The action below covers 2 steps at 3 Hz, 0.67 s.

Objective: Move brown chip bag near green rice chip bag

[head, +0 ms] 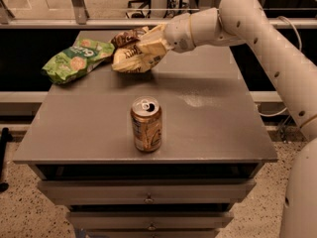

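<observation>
While the green rice chip bag (77, 59) lies at the far left of the counter (213, 128), the brown chip bag (130, 56), crumpled, dark brown above and cream-yellow below, is just right of it, clamped in the end effector (154, 42); a gold can (146, 124) stands nearer.

Just one camera, up high off the front edge of the desk (213, 125), tilted down toward the back, fairly close. The tool (147, 42) clamps the brown chip bag (130, 59) over the back middle.
</observation>
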Each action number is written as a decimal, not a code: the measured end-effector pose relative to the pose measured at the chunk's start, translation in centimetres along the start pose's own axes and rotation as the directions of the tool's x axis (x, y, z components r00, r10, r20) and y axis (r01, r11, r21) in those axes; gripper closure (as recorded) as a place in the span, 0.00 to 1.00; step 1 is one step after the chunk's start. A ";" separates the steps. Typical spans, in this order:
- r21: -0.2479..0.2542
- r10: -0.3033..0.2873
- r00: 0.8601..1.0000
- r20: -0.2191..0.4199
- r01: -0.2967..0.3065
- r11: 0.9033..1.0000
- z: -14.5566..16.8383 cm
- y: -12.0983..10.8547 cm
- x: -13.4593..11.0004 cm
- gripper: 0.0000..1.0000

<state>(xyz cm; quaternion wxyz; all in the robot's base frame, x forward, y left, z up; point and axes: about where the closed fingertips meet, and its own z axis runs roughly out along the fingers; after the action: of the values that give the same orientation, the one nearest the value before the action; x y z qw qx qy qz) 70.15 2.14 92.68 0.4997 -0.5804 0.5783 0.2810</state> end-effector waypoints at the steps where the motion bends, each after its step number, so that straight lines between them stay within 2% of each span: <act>1: -0.015 0.013 1.000 0.006 -0.013 1.000 0.9 0.6 0.2 0.64; 2: -0.024 0.020 1.000 0.006 -0.020 1.000 1.5 1.0 0.3 0.41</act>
<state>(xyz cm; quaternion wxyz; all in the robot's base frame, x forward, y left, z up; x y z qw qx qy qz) 69.62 3.57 91.69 0.4919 -0.5794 0.5791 0.2949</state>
